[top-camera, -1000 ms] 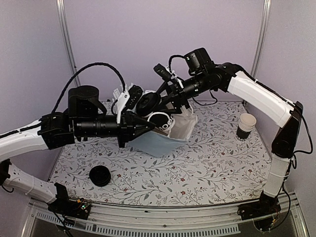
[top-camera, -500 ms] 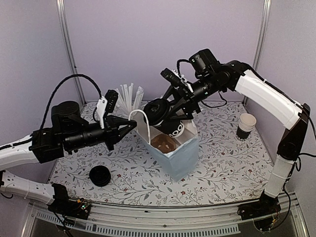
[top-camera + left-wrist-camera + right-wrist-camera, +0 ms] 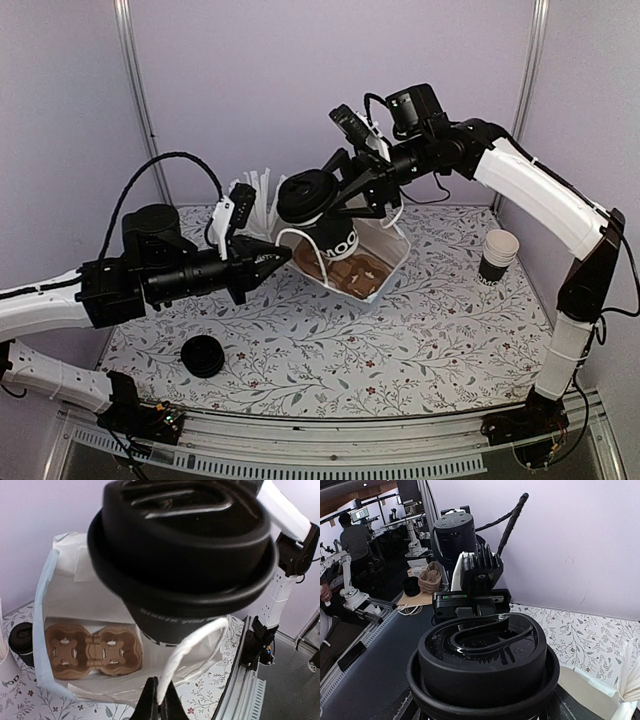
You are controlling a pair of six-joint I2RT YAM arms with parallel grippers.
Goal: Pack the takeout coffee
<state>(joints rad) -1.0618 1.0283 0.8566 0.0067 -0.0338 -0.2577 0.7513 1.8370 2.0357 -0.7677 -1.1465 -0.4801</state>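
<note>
Evidently the packing was only half done: the takeout coffee [image 3: 322,215] hung in the air at the mouth of the white bag [image 3: 392,262], carried by the right claw [image 3: 350,200], which was closed on it. The left claw [image 3: 159,700] was pinched fully together on the bag's handle [image 3: 190,647], holding the mouth open. The cardboard carrier [image 3: 92,650] inside showed empty sockets; lowering the cup into one and letting go was what was left.

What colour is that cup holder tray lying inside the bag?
Brown: the moulded cardboard cup tray shows best in the left wrist view.
</note>
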